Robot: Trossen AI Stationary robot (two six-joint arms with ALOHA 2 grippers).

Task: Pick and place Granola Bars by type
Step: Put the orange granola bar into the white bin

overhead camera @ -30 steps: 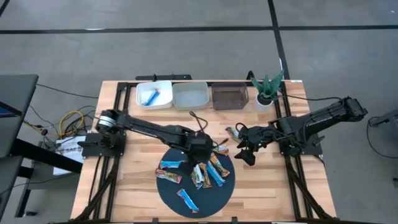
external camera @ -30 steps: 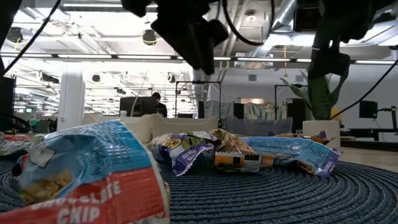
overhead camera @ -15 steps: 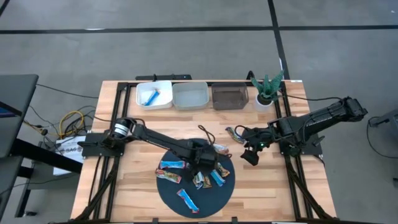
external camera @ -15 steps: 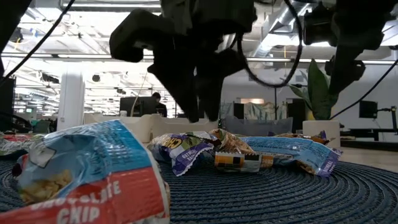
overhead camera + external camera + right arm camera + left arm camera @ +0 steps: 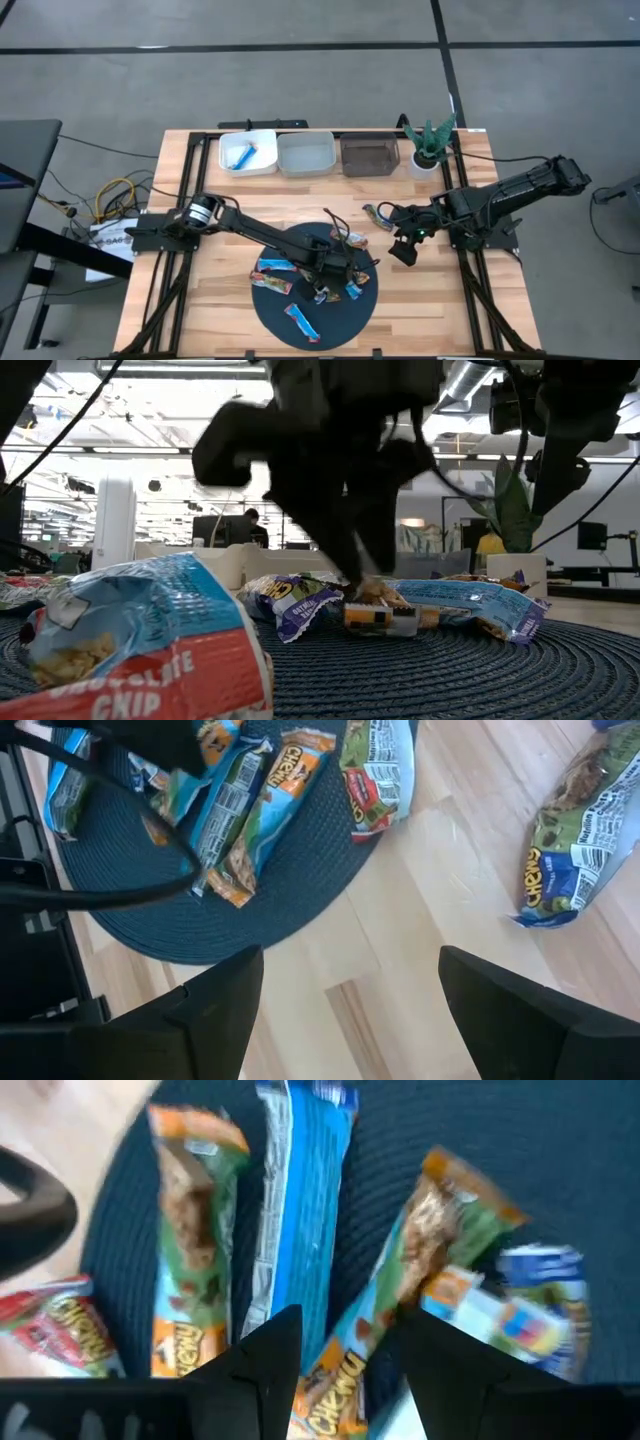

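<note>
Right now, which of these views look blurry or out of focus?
Low view: the left claw is a dark smear, and the nearest granola bar is soft. Left wrist view: the bars are blurred. High view and right wrist view: sharp.

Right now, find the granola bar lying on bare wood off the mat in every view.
High view: the stray granola bar lies on wood just beyond the mat's far-right rim.
Low view: cannot be picked out.
Left wrist view: not in it.
Right wrist view: at the right edge, on wood.
Shared landmark: the round dark mat, seen in all four.
</note>
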